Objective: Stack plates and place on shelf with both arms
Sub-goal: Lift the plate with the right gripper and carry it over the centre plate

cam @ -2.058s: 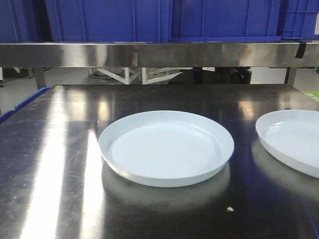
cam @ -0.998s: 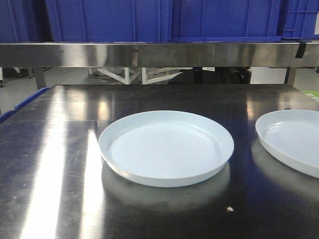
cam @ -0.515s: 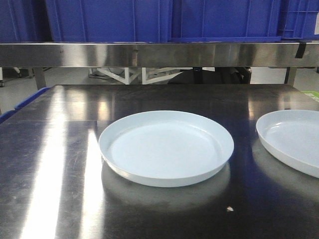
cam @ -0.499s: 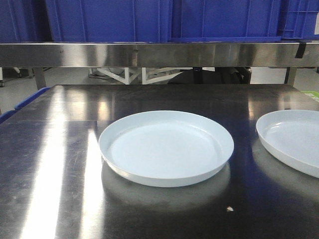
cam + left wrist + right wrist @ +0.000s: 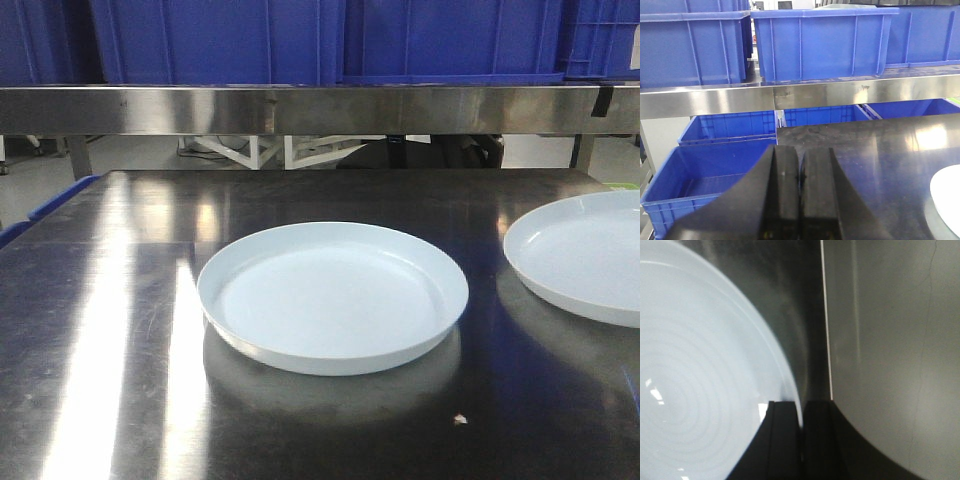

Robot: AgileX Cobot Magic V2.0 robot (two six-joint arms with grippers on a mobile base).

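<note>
Since half a second earlier, the right plate [image 5: 585, 255] sits higher at the right edge of the front view and a little further left, so it seems to be lifted off the tabletop [image 5: 120, 300].

At the left, the left gripper [image 5: 800, 160] has its fingers pressed together on nothing. It faces the shelf [image 5: 790, 95] and its blue crates [image 5: 820, 42], and only a sliver of plate shows at the lower right of its view.

In the middle of the front view, the centre plate [image 5: 333, 300] lies flat on the tabletop, untouched and apart from the other plate.

At the right, the right gripper [image 5: 801, 412] is clamped on the right plate's rim, which passes between its fingers at the bottom of the wrist view.

The stacking move turns on one relation: the centre plate lies to the left of the held plate, with bare steel between them. The right arm is therefore likely the one to carry its plate leftward over the other.
</note>
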